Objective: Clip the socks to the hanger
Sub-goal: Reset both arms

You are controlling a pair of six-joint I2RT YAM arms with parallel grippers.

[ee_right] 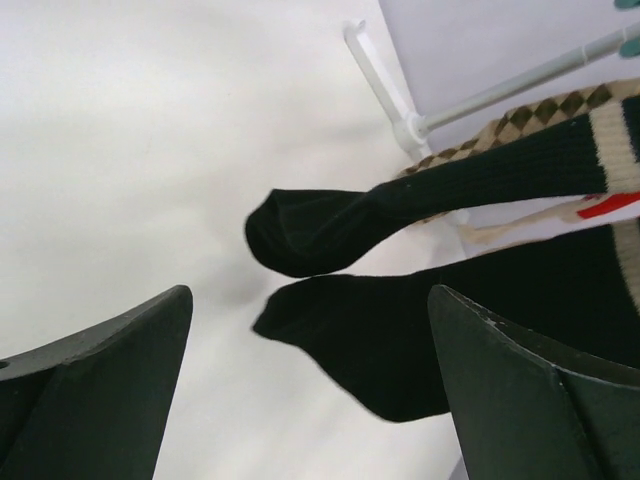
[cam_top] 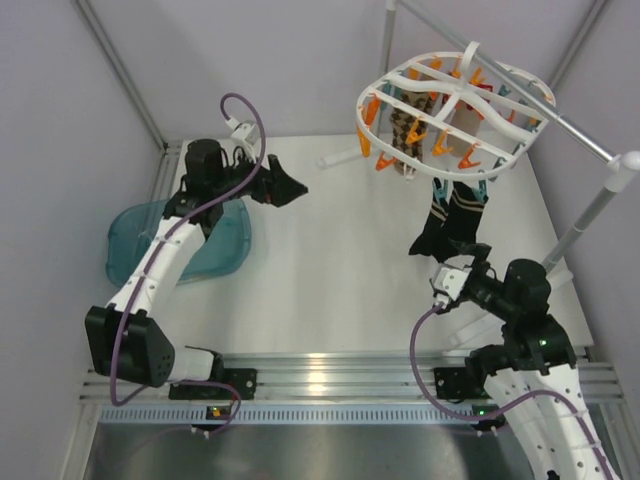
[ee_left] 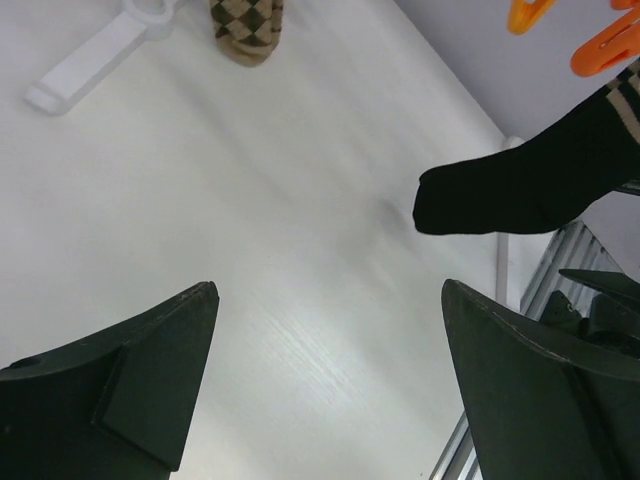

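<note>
The hanger point(cam_top: 455, 100), a white oval ring with orange and teal clips, hangs at the back right. Two black socks point(cam_top: 452, 215) with tan-and-white stripes hang side by side from its near edge, toes down well above the table. My right gripper point(cam_top: 465, 262) is just in front of their toes. In the right wrist view it point(ee_right: 310, 292) is open and empty, with both socks point(ee_right: 330, 225) point(ee_right: 400, 340) ahead of it. My left gripper point(cam_top: 292, 188) is over the table at the back left. It point(ee_left: 328, 290) is open and empty, and one sock point(ee_left: 520, 180) shows far off.
A brown patterned sock point(cam_top: 410, 125) hangs under the hanger's far side and also shows in the left wrist view point(ee_left: 247, 25). A grey pole stand point(cam_top: 590, 150) carries the hanger, with a white foot point(ee_left: 90, 65) on the table. A teal bin point(cam_top: 190, 250) sits at the left.
</note>
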